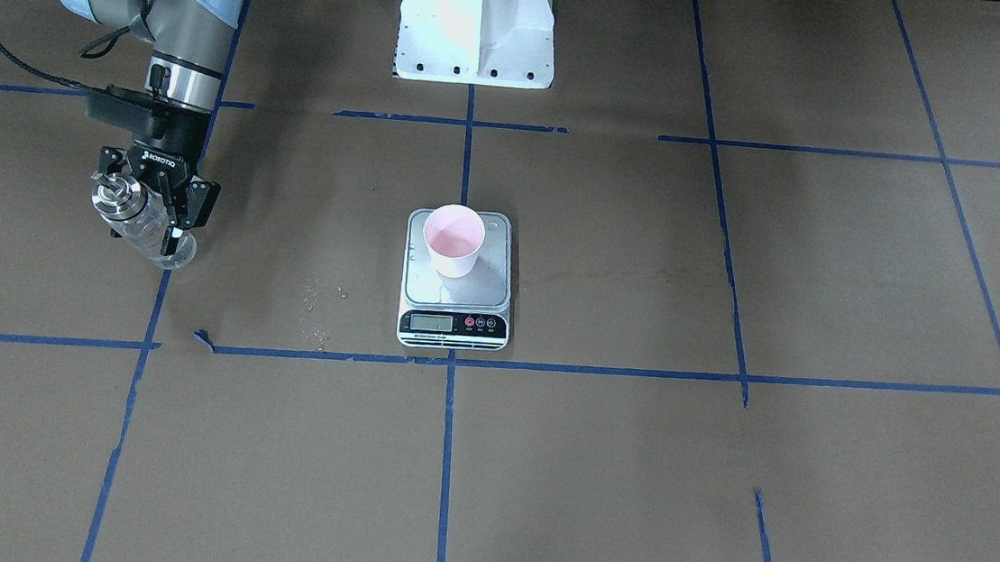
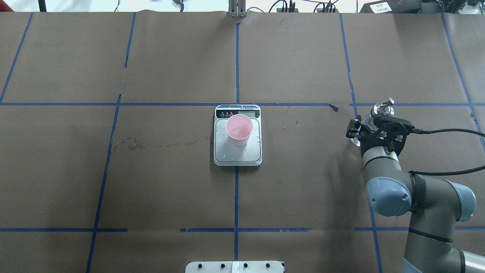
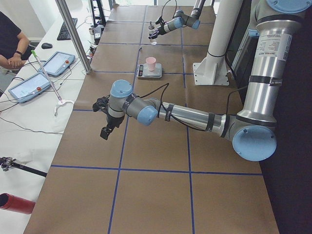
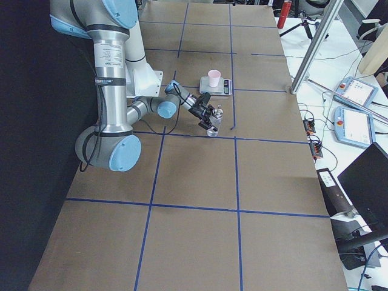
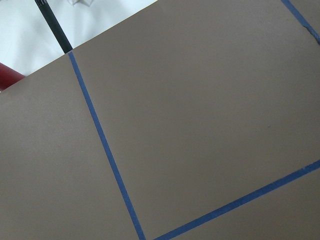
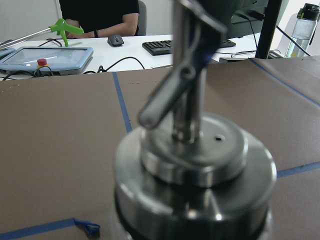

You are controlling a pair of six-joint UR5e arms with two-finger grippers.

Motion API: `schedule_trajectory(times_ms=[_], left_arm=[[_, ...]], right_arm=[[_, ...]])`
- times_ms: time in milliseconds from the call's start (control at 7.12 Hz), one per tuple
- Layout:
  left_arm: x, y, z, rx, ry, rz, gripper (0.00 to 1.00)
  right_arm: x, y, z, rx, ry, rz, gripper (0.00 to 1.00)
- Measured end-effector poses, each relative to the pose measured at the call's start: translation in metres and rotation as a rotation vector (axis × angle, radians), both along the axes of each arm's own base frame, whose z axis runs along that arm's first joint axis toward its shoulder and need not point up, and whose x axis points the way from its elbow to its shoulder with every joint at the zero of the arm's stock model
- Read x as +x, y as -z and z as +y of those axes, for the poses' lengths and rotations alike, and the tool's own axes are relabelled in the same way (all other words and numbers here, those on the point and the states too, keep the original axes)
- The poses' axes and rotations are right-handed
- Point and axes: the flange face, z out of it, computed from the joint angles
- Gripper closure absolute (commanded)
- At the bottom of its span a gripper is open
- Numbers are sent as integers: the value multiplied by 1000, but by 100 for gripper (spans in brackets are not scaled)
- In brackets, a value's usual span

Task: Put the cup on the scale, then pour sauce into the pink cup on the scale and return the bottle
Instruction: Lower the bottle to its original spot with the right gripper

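Observation:
The pale pink cup (image 1: pixel 454 241) stands upright on the silver platform of the scale (image 1: pixel 455 324) at the table's middle; the cup (image 2: pixel 239 129) and the scale (image 2: pixel 237 157) also show in the overhead view. My right gripper (image 1: pixel 144 236) is shut on the clear glass bottle (image 1: pixel 135 226), held tilted low over the table far to the side of the scale. Its silver spout cap (image 6: pixel 195 165) fills the right wrist view and shows from overhead (image 2: pixel 380 110). My left gripper (image 3: pixel 105 122) hangs over bare table far from the scale; it is open.
The white robot base mount (image 1: pixel 476 34) stands behind the scale. Small specks (image 1: pixel 316 310) lie on the brown paper between bottle and scale, and a faint stain (image 2: pixel 151 144) lies on the other side. An operator (image 3: pixel 12 46) and tablets sit at a side desk.

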Motion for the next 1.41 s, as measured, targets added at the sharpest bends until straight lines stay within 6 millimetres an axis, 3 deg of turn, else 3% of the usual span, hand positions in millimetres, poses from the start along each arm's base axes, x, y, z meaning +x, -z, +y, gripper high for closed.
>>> schedule_trajectory(times_ms=[141, 281, 422, 984, 1405], left_arm=[[0, 1, -1, 1, 0, 0, 0], [0, 1, -1, 2, 0, 0, 0], [0, 1, -2, 3, 1, -1, 0], [1, 4, -4, 6, 1, 0, 0], [1, 6, -4, 9, 1, 0, 0]], right_arm=[[-2, -7, 0, -5, 1, 14, 93], [-3, -11, 0, -8, 2, 22, 53], [-4, -12, 0, -9, 4, 24, 1], [-2, 1, 2, -21, 34, 1, 0], [20, 12, 19, -85, 139, -19, 0]])
